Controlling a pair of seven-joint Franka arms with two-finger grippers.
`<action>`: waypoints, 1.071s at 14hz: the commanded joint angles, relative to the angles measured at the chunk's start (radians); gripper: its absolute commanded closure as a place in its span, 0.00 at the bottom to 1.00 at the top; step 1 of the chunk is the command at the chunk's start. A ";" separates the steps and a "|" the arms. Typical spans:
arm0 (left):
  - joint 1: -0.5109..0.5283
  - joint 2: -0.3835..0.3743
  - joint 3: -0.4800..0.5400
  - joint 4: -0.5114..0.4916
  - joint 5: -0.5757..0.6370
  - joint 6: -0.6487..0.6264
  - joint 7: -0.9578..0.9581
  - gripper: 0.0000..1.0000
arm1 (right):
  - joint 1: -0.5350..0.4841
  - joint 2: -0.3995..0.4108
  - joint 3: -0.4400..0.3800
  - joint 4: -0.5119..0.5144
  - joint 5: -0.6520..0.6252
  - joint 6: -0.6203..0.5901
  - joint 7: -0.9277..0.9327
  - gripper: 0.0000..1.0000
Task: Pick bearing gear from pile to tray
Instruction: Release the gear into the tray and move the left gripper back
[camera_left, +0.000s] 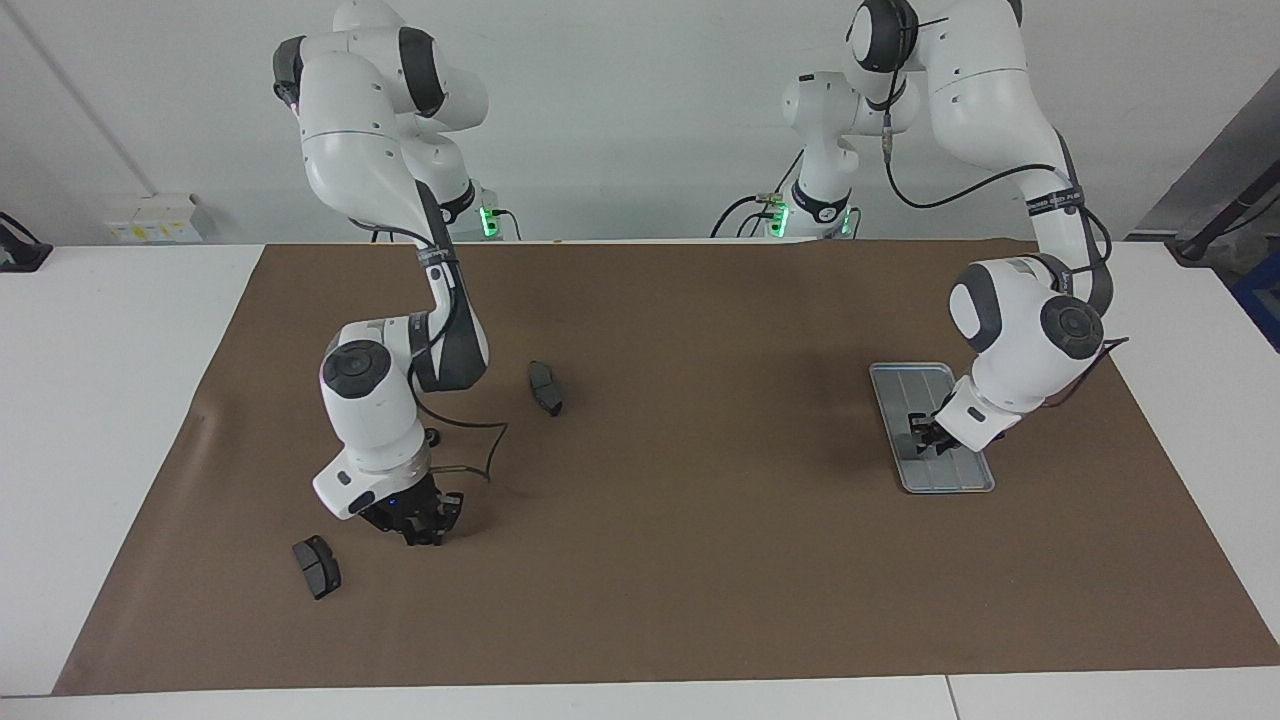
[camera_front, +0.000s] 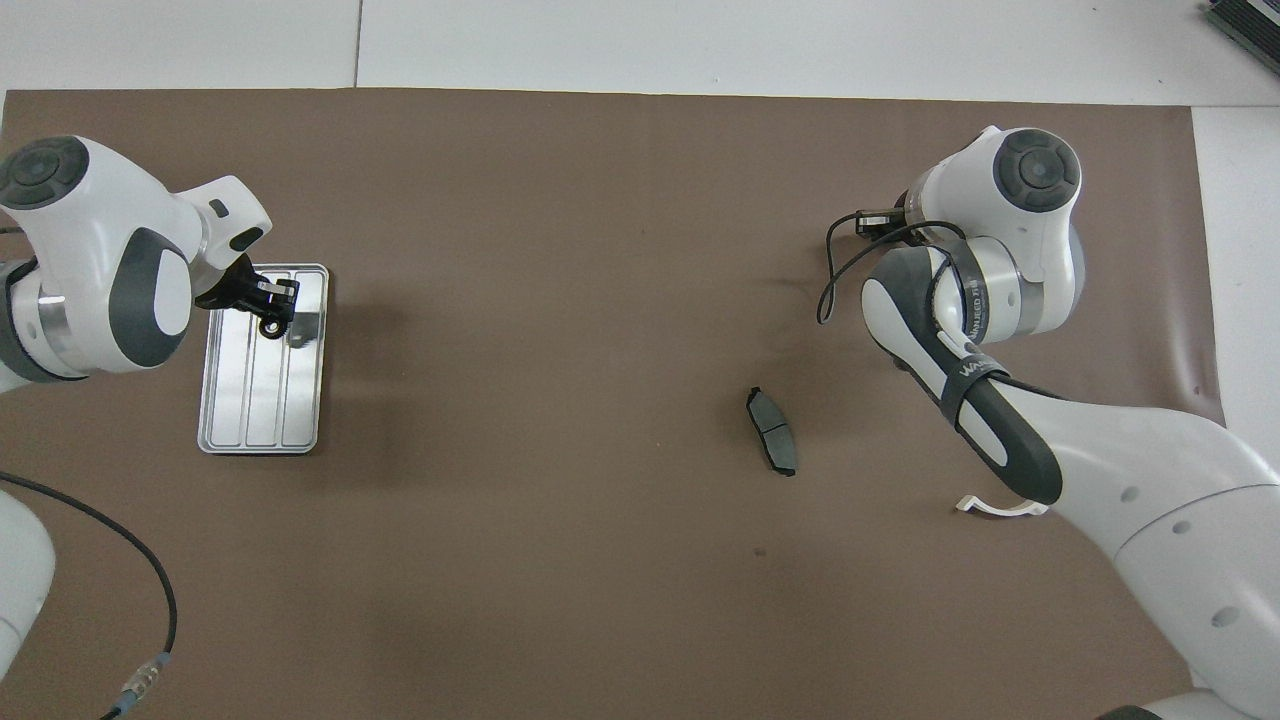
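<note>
Two white Franka arms work over a brown paper mat (camera_left: 700, 560) on a white table (camera_left: 110, 420). The left gripper (camera_left: 925, 432) hangs low over the small flat rectangular silver-grey metal tray (camera_left: 905, 378) with rounded corners and lengthwise ridges, which lies toward the left arm's end of the table. In the overhead view the same left gripper (camera_front: 272, 305) sits over the part of the tray (camera_front: 260, 400) farther from the robots, and something small, dark and round shows at its tip, perhaps a black gear; whether the fingers pinch it or stand spread cannot be told.

The right gripper (camera_left: 425, 520) is down close to the mat toward the right arm's end of the table, its black fingers pointing downward; whether they are spread or pressed together cannot be told, and the overhead view hides them under the arm's wrist.

One dark grey curved pad (camera_left: 317, 566) lies on the mat just beside the right gripper, a little farther from the robots. A second dark grey curved pad (camera_left: 545, 387) lies nearer to the robots, toward the middle of the table, apart from both grippers. A white half-ring bracket (camera_front: 990, 507) peeks out from under the right arm in the overhead view.
</note>
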 joint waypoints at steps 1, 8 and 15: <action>-0.001 -0.060 -0.010 -0.121 -0.007 0.114 0.018 0.73 | -0.016 -0.001 0.005 -0.002 -0.005 -0.020 -0.010 1.00; -0.012 -0.040 -0.007 0.072 -0.099 -0.030 -0.014 0.03 | 0.013 -0.096 0.043 0.006 -0.005 -0.123 0.074 1.00; -0.306 -0.075 -0.007 0.198 0.011 -0.237 -0.523 0.03 | 0.162 -0.150 0.113 0.006 -0.008 -0.197 0.429 1.00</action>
